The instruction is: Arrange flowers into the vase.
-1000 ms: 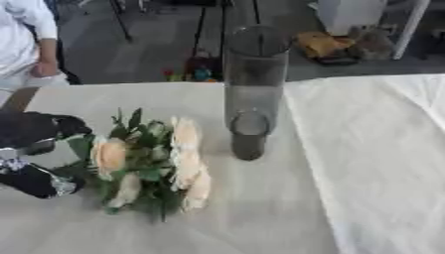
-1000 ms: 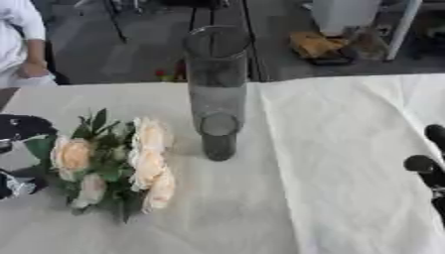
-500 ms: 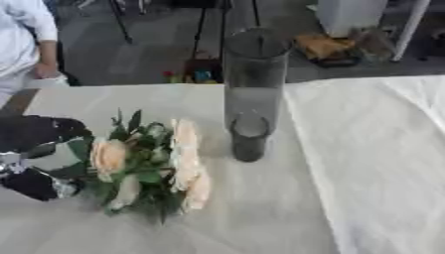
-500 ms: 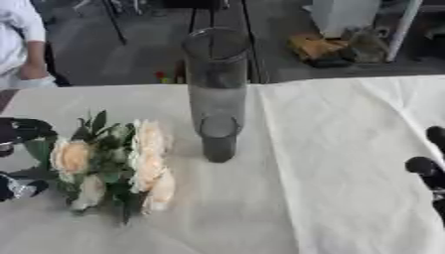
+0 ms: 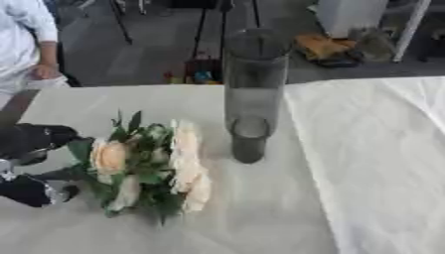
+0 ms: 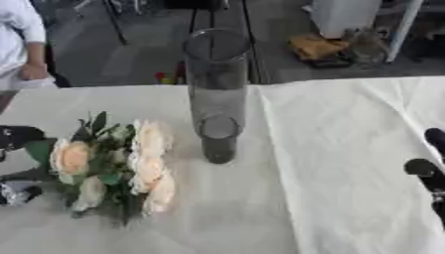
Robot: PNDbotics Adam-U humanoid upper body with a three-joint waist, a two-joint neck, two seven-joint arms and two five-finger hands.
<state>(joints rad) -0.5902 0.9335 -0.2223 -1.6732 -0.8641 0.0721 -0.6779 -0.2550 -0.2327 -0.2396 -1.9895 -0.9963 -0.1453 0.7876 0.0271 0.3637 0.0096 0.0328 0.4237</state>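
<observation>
Here, your landmark is the vase [image 5: 251,94]: a tall, smoky grey glass cylinder standing upright on the white tablecloth [image 5: 374,163], near the middle of the table's far half, nothing inside it.

The bouquet [image 5: 149,166] lies on the cloth to the left of the vase and a little nearer you, apart from the glass. Pale cream and peach blooms, green leaves. The blooms nearest the vase form a column just left of its base; the stems stick out to the left, between your left hand's fingers.

Your left hand [image 5: 33,166] is left of the vase, at the bouquet's far-left edge. 1 dark part shows above the leaves and 1 below, at either side of the greenery on that edge. The fingers are open, not closed on the bunch.

Your right hand [image 6: 427,171] shows well right of the vase, at the picture's right edge in the right eye view only; dark fingers point up, relaxed, nothing in them.
</observation>
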